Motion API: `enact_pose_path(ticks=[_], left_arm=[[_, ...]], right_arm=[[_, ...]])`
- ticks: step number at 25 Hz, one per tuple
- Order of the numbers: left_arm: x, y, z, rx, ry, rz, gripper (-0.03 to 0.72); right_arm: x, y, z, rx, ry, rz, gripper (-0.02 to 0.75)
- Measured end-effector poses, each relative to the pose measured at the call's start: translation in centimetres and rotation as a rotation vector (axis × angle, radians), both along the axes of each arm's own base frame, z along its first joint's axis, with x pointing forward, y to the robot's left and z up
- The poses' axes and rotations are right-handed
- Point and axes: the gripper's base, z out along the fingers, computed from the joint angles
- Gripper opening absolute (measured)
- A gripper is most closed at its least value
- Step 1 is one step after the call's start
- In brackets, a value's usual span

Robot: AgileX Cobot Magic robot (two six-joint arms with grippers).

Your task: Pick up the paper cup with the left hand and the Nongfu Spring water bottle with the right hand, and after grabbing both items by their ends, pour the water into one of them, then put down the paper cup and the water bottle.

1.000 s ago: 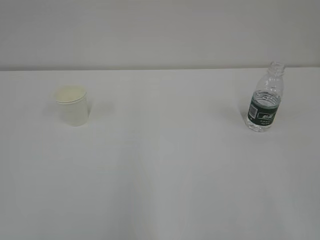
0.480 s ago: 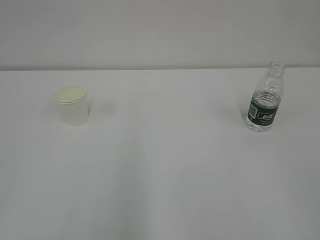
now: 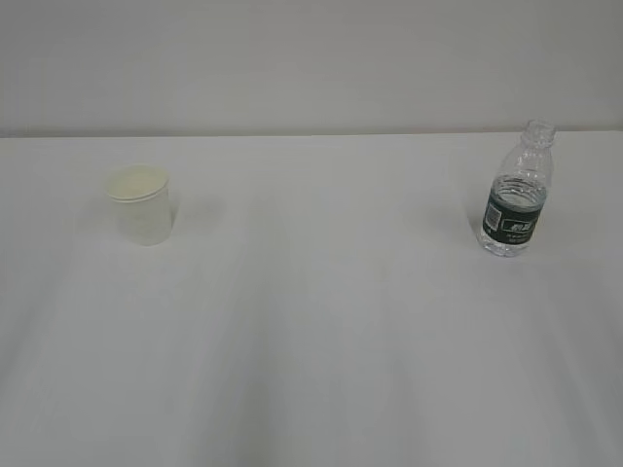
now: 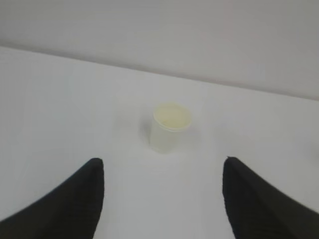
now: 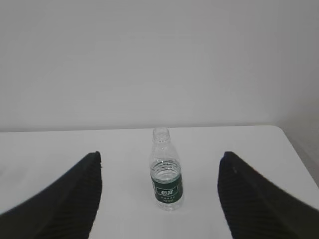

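Paper cup (image 3: 142, 203) stands at nine o'clock, Nongfu Spring water bottle (image 3: 517, 193) at three — well apart. Both claws, left hand (image 4: 162, 199) and right hand (image 5: 159, 199), spread empty; centre each before closing.

Bare test setup: plain white table (image 3: 321, 341), blank wall (image 3: 311, 58)
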Motion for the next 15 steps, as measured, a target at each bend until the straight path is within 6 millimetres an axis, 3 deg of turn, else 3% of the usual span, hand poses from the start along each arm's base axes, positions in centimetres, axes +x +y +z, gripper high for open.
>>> enact_pose_path(ticks=[9, 15], left_arm=[[2.2, 0.7, 0.2, 0.133, -0.073, 0.040, 0.520], [4.8, 0.9, -1.1, 0.152, -0.016, 0.045, 0.514]], right_arm=[[5.0, 1.0, -0.5, 0.008, 0.059, 0.032, 0.549], [8.0, 1.6, -1.2, 0.005, 0.073, 0.055, 0.549]])
